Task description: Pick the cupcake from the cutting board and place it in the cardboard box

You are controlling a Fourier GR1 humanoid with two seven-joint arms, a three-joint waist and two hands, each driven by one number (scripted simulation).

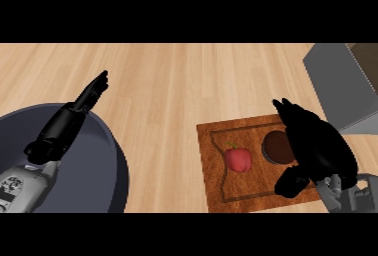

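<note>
Counter (184, 80) of light wood, grain running up and down view. Dark round bowl (111, 165) at lower left. Grey box (339, 85) at upper right corner, only part visible. Brown cutting board (221, 190) at lower right, with grooved rim. Red pepper (238, 159) lies on board, stem toward top. Cupcake (277, 146) just beside pepper, seen from above as dark brown round, no clear long axis. Right hand (317, 145) over cupcake, covers its right part; fingers curved downward, whether they touch cupcake cannot tell. Left hand (85, 102) above bowl rim, fingers straight, holds nothing.
</note>
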